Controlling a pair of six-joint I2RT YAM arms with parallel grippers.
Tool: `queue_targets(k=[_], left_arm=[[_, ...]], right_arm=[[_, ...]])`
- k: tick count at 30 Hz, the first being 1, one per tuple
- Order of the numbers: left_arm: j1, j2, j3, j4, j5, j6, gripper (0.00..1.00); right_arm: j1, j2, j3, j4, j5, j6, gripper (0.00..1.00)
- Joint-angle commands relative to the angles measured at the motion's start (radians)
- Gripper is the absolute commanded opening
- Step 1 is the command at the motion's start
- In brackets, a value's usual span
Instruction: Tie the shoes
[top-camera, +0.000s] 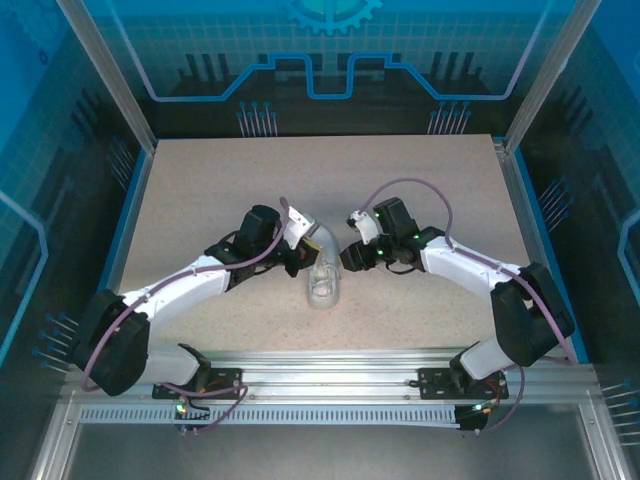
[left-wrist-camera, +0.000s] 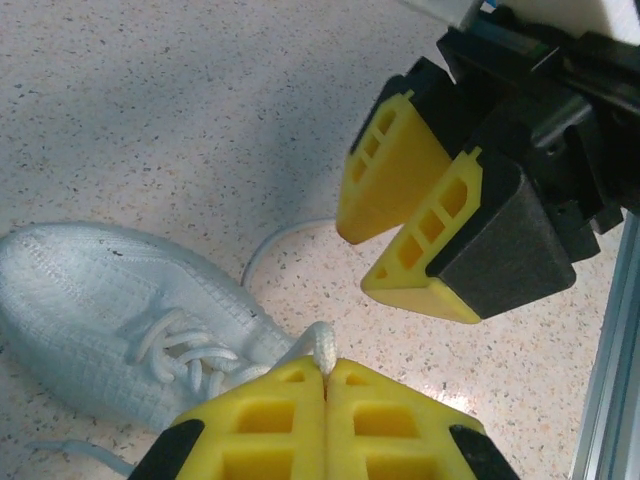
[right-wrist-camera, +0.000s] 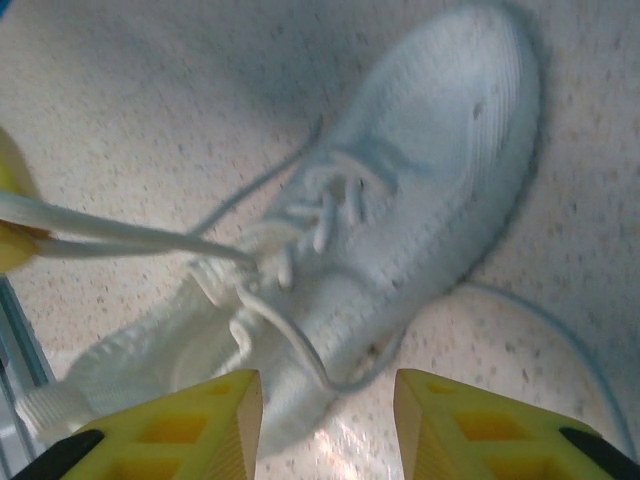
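Left fingers (left-wrist-camera: 325, 395) are pressed together, pinching a white lace (left-wrist-camera: 321, 345) pulled taut off the shoe (top-camera: 323, 280). We see the shoe lying on the desk (top-camera: 420, 190) between both arms. Right fingers (left-wrist-camera: 400, 240) are spread just above it, gripping nothing.

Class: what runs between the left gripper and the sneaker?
A taut white lace, pinched in the shut left gripper and stretching to the sneaker, as the right wrist view shows.
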Motion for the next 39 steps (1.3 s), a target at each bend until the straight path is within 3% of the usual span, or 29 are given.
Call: queue_targets(k=[1, 9, 22, 25, 30, 35, 39], left_arm=[[0.034, 0.023, 0.03, 0.056, 0.095, -0.014, 0.0], [0.089, 0.071, 0.025, 0.133, 0.199, -0.134, 0.0], [0.093, 0.117, 0.013, 0.224, 0.238, -0.217, 0.0], [0.095, 0.122, 0.01, 0.231, 0.238, -0.227, 0.0], [0.102, 0.108, -0.008, 0.231, 0.231, -0.227, 0.0], [0.118, 0.084, -0.039, 0.234, 0.228, -0.225, 0.0], [0.127, 0.068, -0.06, 0.248, 0.237, -0.226, 0.2]], right_arm=[[0.023, -0.01, -0.021, 0.178, -0.05, -0.044, 0.4], [0.071, -0.016, -0.136, 0.392, -0.073, -0.121, 0.44], [0.139, 0.112, -0.06, 0.462, -0.046, -0.126, 0.49], [0.148, 0.133, -0.053, 0.503, -0.051, -0.109, 0.4], [0.159, 0.134, -0.064, 0.519, -0.036, -0.107, 0.02], [0.159, 0.111, -0.088, 0.52, -0.026, -0.133, 0.0], [0.16, 0.113, -0.091, 0.507, -0.024, -0.146, 0.0]])
